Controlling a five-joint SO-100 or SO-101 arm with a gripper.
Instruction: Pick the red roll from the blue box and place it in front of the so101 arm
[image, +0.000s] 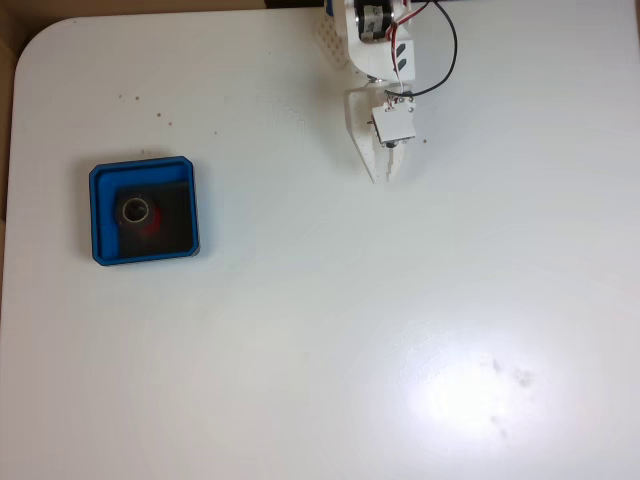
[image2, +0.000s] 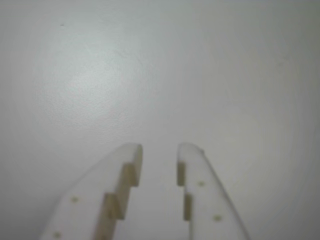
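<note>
One red roll (image: 143, 217) is lying inside the blue box (image: 144, 213), toward the box's left side in the fixed view, with its pale core facing up. The box is sitting on the left part of the white worktop (image: 320, 340). The arm (image: 380, 60) is reaching in from the far edge, well apart from the box and to its right. The gripper (image: 384, 175) is pointing toward the near edge, and nothing is sitting between the jaws. In the wrist view the jaws (image2: 159, 155) are standing a little apart, a narrow gap with only bare worktop showing between them.

Risks, as judged from this position:
- The present gap is looking too narrow to straddle the roll; descending without widening the jaws would be pushing the roll or tipping it.
- The roll is lying close to the box's left wall, so one finger may be striking the rim and dragging the light box across the smooth worktop.
- The roll's smooth, rounded sides may be slipping out of a pinch across them.
</note>
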